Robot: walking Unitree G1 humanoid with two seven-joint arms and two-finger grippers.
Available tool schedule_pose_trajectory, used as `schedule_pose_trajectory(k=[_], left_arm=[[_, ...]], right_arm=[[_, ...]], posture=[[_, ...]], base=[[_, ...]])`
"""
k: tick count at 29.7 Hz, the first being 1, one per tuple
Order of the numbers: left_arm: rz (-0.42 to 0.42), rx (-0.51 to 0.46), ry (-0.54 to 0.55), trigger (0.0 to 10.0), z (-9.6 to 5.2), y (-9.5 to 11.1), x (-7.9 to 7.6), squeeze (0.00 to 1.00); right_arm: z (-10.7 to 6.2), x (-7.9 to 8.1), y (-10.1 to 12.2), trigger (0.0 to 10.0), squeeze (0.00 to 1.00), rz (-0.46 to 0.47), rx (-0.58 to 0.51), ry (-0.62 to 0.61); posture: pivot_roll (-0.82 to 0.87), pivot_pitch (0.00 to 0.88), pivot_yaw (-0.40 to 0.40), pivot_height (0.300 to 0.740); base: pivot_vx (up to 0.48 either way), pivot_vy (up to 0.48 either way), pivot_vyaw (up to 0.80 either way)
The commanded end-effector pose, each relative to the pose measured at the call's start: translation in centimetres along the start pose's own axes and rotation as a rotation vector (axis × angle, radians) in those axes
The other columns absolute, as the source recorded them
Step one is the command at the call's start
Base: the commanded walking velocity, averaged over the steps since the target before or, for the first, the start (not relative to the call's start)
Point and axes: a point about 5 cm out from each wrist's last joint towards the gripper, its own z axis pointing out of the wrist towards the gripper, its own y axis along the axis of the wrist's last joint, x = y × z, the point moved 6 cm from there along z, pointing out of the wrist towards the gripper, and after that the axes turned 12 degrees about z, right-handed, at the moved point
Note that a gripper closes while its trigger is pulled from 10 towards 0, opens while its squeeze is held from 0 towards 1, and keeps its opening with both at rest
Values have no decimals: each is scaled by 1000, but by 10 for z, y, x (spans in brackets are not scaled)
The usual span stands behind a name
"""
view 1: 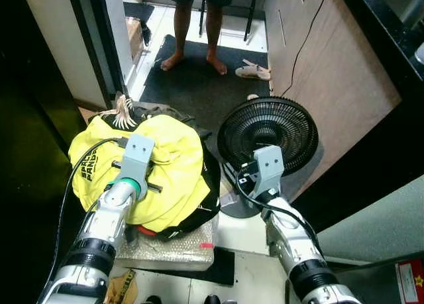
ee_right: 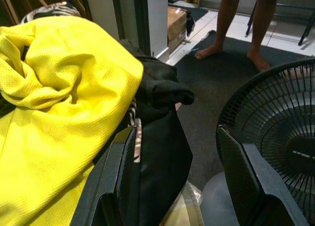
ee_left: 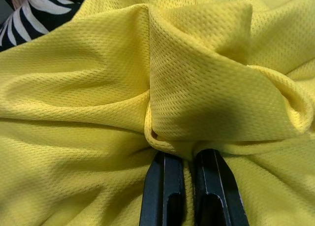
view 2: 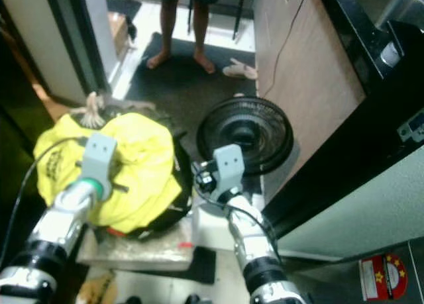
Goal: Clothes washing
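Floor mat [view 1: 199,85] dark; fan [view 1: 268,135] beside clothes pile [view 1: 165,165].

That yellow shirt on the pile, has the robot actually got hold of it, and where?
Yes. The left gripper is pinched shut on a bunched fold of the yellow shirt, on top of the pile. The right gripper is open and holds nothing.

Head eyes look down; wrist cameras close on yellow shirt [ee_left: 197,88].

Open right gripper [ee_right: 184,177] between yellow shirt [ee_right: 54,113] and fan [ee_right: 275,137].
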Motion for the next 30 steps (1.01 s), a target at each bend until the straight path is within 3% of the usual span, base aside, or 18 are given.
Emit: schedule_pose_trajectory(k=[1,2,3,4,6,7,9,10,11,12,17,19,21,26,30], left_arm=[[-44,53,-44,0,-6,-19,-14,0],[-82,-50,-47,10000,-10,8,-15,0],[-82,-50,-47,10000,-10,8,-15,0],[-122,-146,-57,10000,-16,33,-17,0],[-122,-146,-57,10000,-16,33,-17,0],[-151,-239,-77,10000,-25,59,-21,0],[-151,-239,-77,10000,-25,59,-21,0],[-175,-304,-99,10000,-34,77,-25,0],[-175,-304,-99,10000,-34,77,-25,0],[-195,-346,-127,10000,-42,90,-34,0],[-207,-377,-151,10000,-49,99,-41,0],[-253,-443,-194,10000,-62,126,-58,0],[-251,-480,-229,10000,-69,139,-69,0],[-228,-472,-236,10000,-71,137,-75,0],[-238,-462,-220,10000,-72,137,-70,0]], right_arm=[[-4,-5,-6,10000,0,3,14,-17],[-4,-6,-4,10000,0,3,9,-19],[-4,-6,-4,10000,0,3,9,-19],[-3,-6,-3,10000,0,3,5,-20],[-3,-6,-3,10000,0,3,5,-20],[-2,-6,-2,10000,0,3,0,-22],[-2,-6,-2,10000,0,3,0,-22],[-1,-7,-1,10000,0,3,-5,-24],[-1,-7,-1,10000,0,3,-5,-24],[-1,-8,0,10000,0,5,-9,-30],[-1,-9,0,10000,0,8,-12,-35],[-1,-10,0,10000,0,12,-16,-44],[-1,-10,-1,10000,0,14,-18,-48],[-1,-12,0,10000,0,15,-22,-55],[-2,-13,1,10000,0,15,-27,-60]], posture=[[69,258,-50,740],[72,246,-47,740],[72,246,-47,740],[75,231,-42,740],[75,231,-42,740],[76,218,-38,740],[76,218,-38,740],[78,211,-36,740],[78,211,-36,740],[85,195,-31,740],[85,187,-29,740],[92,156,-23,740],[92,150,-20,740],[87,142,-13,740],[84,141,-9,740]], base=[[0,0,0],[0,0,0],[0,0,0],[0,0,0],[0,0,0],[0,0,0],[0,0,0],[0,0,0],[0,0,0],[0,0,0],[0,0,0],[0,0,0],[0,0,0],[0,0,0],[0,0,0]])
